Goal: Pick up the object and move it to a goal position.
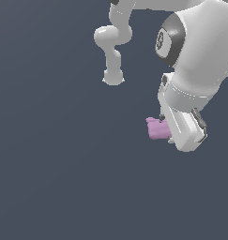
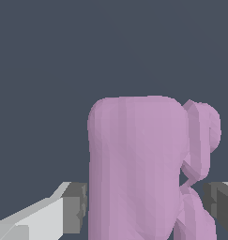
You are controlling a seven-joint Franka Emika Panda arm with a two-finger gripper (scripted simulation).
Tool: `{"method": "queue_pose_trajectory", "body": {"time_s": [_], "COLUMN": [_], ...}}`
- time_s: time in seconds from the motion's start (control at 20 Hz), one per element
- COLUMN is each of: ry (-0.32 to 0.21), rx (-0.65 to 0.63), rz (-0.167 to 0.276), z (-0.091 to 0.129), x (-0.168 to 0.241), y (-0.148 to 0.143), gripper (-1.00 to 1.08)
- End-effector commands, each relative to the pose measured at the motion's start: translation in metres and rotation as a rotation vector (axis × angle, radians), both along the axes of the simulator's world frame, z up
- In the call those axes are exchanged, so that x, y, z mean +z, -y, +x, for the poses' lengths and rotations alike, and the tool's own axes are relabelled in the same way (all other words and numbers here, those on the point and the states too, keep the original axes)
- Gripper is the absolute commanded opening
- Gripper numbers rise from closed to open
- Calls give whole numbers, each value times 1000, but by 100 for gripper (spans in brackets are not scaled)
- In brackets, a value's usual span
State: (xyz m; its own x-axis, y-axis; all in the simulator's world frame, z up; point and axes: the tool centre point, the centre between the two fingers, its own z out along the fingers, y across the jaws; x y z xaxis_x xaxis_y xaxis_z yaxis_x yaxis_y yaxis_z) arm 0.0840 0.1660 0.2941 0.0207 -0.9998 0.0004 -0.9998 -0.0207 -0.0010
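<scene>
We see a white robot arm [image 1: 190, 56] reaching down over a plain dark grey-blue tabletop [image 1: 54, 164] in the exterior view. At its lower end, the end effector [image 1: 168, 125] sits against a small pale pink block [image 1: 156, 128], which pokes out toward the exterior view's left. In the wrist view, the pink block [image 2: 136, 168] fills the middle of the picture, tall with a rounded top and a knobbly, notched part along one edge. One grey fingertip [image 2: 74, 208] stands just beside its smooth side, and the other fingertip [image 2: 221, 204] stands near its knobbly side. The fingers are wide apart around the block; we cannot tell whether they are pressing on it.
</scene>
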Motion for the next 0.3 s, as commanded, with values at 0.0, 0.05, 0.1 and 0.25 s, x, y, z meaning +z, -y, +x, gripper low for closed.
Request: {"method": "queue_pose_trajectory", "body": {"time_s": [0.0,0.05,0.1,0.25], "ry": [-1,-1,-1,-1], "rx": [0,0,0,0], "rz": [0,0,0,0], "z": [2,2,3,3], "x": [4,6,6,7], "y": [-2,-2,-3,-3], "gripper": [-100,-100,-100,-100]}}
